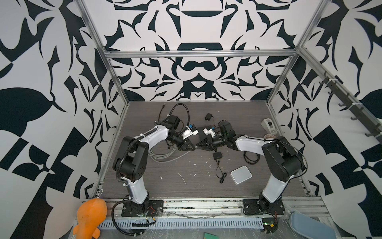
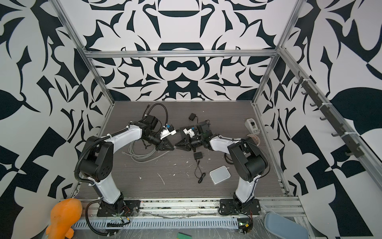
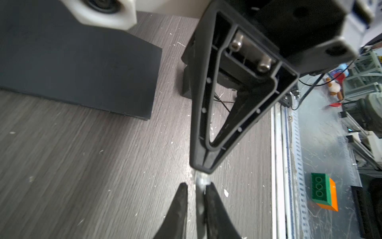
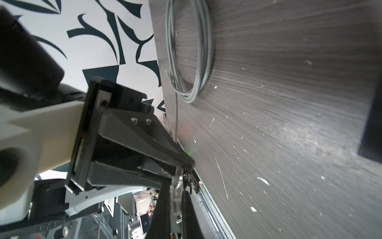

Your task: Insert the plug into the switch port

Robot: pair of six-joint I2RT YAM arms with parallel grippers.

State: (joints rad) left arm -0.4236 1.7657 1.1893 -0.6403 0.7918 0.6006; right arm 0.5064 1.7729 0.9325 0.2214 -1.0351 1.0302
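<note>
The plug (image 4: 176,192) is a clear connector on a grey cable (image 4: 192,62). My right gripper (image 4: 175,186) is shut on it well above the table. Both grippers meet tip to tip mid-table in both top views, left gripper (image 1: 193,148) against right gripper (image 1: 198,146). In the left wrist view the left gripper (image 3: 196,186) stands slightly open. The cable (image 3: 199,202) runs between its fingers (image 3: 182,202), touching one and clear of the other. The flat black box (image 3: 82,68) lies just behind the right gripper (image 3: 203,167). Its switch port does not show.
The grey cable coil (image 1: 163,155) lies under the left arm. A black adapter (image 1: 217,155) with a thin lead, a white square box (image 1: 241,174), another adapter (image 1: 208,117) and a tape dispenser (image 1: 268,125) sit around the right arm.
</note>
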